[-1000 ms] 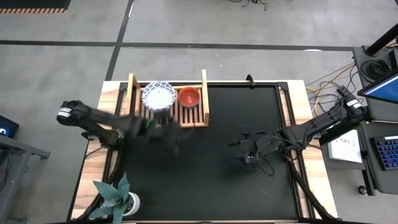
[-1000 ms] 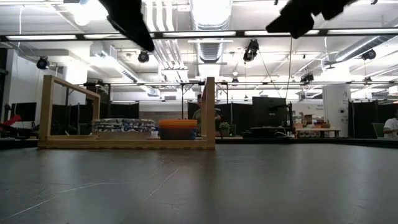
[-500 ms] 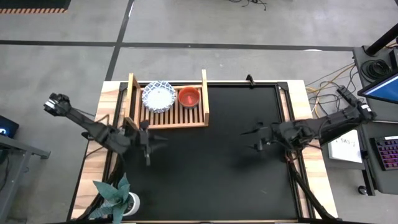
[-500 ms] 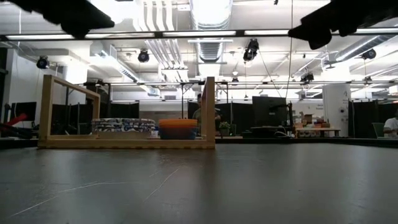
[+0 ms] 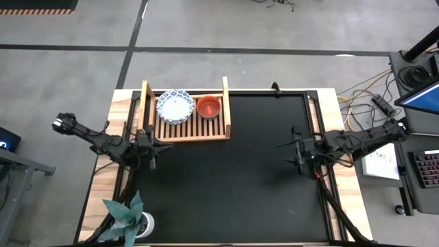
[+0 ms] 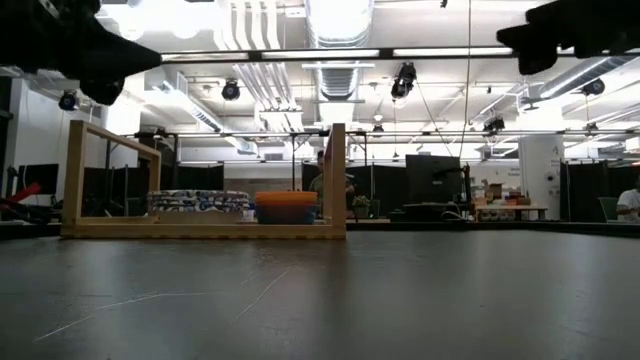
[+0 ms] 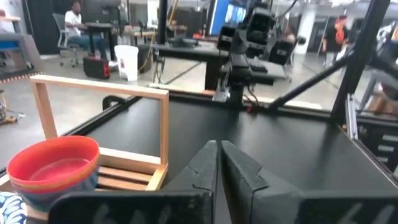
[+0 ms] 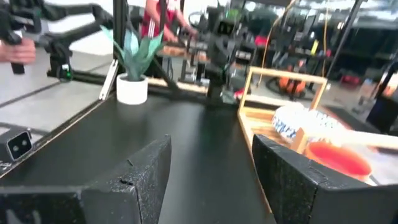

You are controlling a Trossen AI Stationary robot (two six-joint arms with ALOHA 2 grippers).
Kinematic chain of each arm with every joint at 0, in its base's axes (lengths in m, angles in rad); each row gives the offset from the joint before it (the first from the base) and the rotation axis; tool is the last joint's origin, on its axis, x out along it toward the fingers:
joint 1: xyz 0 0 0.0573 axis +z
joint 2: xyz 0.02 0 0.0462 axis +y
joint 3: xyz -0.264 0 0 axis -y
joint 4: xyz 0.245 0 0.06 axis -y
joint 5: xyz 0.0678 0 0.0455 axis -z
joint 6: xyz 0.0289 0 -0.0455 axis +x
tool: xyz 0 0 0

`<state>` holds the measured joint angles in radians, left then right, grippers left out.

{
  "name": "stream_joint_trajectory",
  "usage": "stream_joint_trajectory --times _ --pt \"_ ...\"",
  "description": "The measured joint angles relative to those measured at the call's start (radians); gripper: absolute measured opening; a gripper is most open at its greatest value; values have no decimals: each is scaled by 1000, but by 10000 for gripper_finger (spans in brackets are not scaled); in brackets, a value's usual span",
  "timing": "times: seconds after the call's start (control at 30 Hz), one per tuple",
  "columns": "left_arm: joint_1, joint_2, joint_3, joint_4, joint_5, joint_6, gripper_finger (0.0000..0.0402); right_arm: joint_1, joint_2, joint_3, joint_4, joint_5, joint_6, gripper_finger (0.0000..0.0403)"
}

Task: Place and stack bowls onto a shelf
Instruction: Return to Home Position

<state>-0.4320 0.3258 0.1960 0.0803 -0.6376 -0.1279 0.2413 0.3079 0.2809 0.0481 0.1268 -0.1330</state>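
The wooden shelf (image 5: 185, 114) stands at the table's far left. On its slats sit a stack of white bowls with blue-patterned rims (image 5: 174, 106) and, to their right, a red bowl (image 5: 208, 106) on top of other small bowls (image 6: 286, 207). My left gripper (image 5: 152, 146) hovers just in front of the shelf's near left corner, shut (image 7: 219, 167), with nothing in it. My right gripper (image 5: 295, 147) hangs near the mat's right edge, open (image 8: 211, 168) and empty, pointing toward the shelf (image 8: 289, 93).
A potted plant (image 5: 127, 218) stands at the near left corner. The black mat (image 5: 226, 178) stretches between both arms. In the low view both arms hang high above the table. People show in the room beyond the table.
My left gripper has drawn back from in front of the shelf toward the table's left edge. My right gripper has gone from the mat's middle right toward the table's right edge. The bowls on the shelf have stayed where they were.
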Motion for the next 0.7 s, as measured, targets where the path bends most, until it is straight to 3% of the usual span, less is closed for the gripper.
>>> stream_joint_trajectory --times 0.33,0.5,0.6,0.7 --pt "55 -115 -182 176 -20 59 0 0 -298 -55 -73 1 -28 215" --pt "67 -125 -185 164 -27 84 0 0 -294 -46 -89 -15 -53 215" --pt "68 -125 -185 166 -36 121 0 -6 -293 -65 -77 51 -80 215" --pt "67 -125 -184 165 -135 115 0 -14 -305 -98 -41 98 -99 214"
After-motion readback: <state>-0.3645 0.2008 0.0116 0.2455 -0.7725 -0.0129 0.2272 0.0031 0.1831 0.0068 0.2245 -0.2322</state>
